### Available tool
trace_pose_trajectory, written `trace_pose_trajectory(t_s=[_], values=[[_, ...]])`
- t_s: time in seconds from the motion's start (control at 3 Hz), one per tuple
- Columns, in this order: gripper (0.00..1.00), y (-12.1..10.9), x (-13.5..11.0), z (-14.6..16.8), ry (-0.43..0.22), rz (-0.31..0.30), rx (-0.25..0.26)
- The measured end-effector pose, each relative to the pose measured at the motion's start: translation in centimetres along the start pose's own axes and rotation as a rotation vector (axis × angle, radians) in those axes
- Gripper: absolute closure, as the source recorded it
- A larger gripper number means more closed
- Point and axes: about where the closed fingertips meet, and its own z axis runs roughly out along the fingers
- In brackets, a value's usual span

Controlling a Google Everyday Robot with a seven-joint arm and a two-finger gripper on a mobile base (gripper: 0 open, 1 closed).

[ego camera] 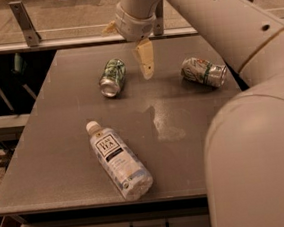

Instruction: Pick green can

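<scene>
The green can [113, 77] lies on its side on the grey table [72, 117], at the back left, its silver end facing the front. It has dark green mottled print with white patches. My gripper [146, 65] hangs from the white arm just right of the can, a short gap away, above the table. Both cream fingers show, wide open, one pointing down and the other out to the left. Nothing is seen in it.
A silver-white can [204, 72] with a green stripe and red marks lies at the back right. A clear tea bottle [119, 159] with a white cap lies near the front edge. A metal rail [50, 43] runs behind the table. My arm fills the right side.
</scene>
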Motion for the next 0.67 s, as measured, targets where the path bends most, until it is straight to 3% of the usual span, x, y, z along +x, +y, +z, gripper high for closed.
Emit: trace_pose_trajectory(t_s=[0.33,0.67], values=[[0.0,-0.2,-0.2,2.7,-0.013,-0.071,-0.062],[0.14,0.0,-1.3,5.2,-0.032,-0.125,-0.121]])
